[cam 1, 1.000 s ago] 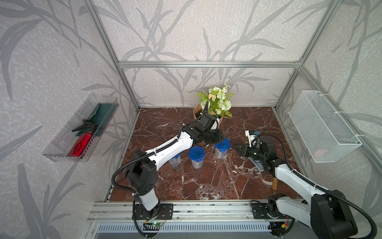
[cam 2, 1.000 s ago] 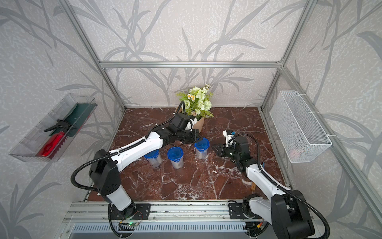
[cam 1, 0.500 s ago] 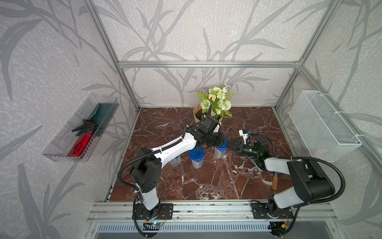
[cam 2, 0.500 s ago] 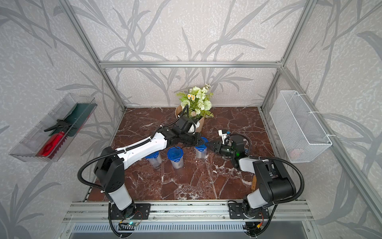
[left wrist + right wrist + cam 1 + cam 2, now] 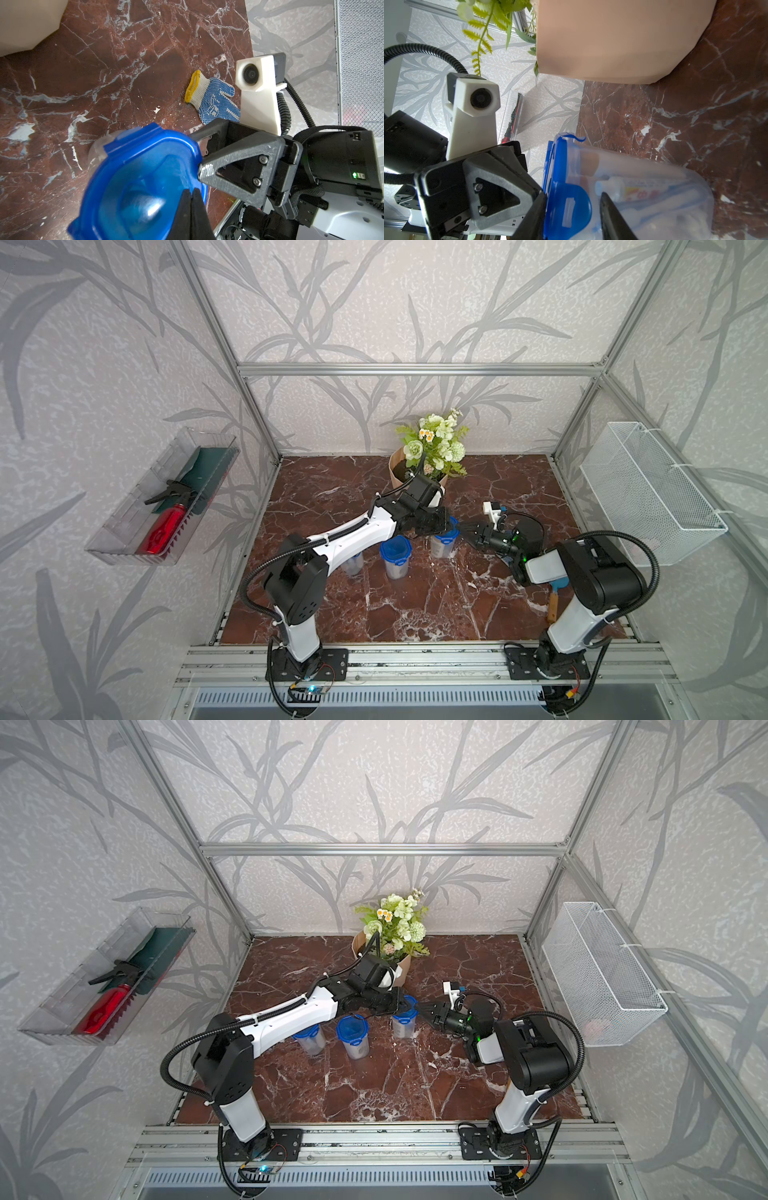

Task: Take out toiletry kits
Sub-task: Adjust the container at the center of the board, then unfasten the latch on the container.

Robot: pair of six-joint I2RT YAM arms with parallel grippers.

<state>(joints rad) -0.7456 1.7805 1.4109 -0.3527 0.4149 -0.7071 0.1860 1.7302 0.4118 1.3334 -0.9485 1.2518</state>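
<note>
Three clear jars with blue clip lids stand mid-table. Inside the rightmost jar (image 5: 444, 545) (image 5: 404, 1023) (image 5: 654, 166) I see part of a toiletry kit: a white toothpaste tube (image 5: 633, 190) and a slim blue toothbrush (image 5: 654, 207). My left gripper (image 5: 449, 526) (image 5: 409, 1006) (image 5: 192, 192) is shut, its tip resting on this jar's lid (image 5: 135, 170). My right gripper (image 5: 462, 529) (image 5: 422, 1007) (image 5: 574, 194) is open at the jar's right side. One lid clip (image 5: 569, 207) lies between its fingers: one finger touches the lid's edge, the other lies against the jar wall.
The middle jar (image 5: 396, 558) and the left jar (image 5: 353, 564), partly under my left arm, stand close by. A flower pot (image 5: 415, 472) is just behind. A dotted glove (image 5: 214, 99) lies near the right arm. A wire basket (image 5: 648, 493) and a wall tray (image 5: 162, 497) hang aside.
The right gripper has come leftward to the rightmost jar and now straddles a lid clip. The left gripper has shifted right and down onto that jar's lid.
</note>
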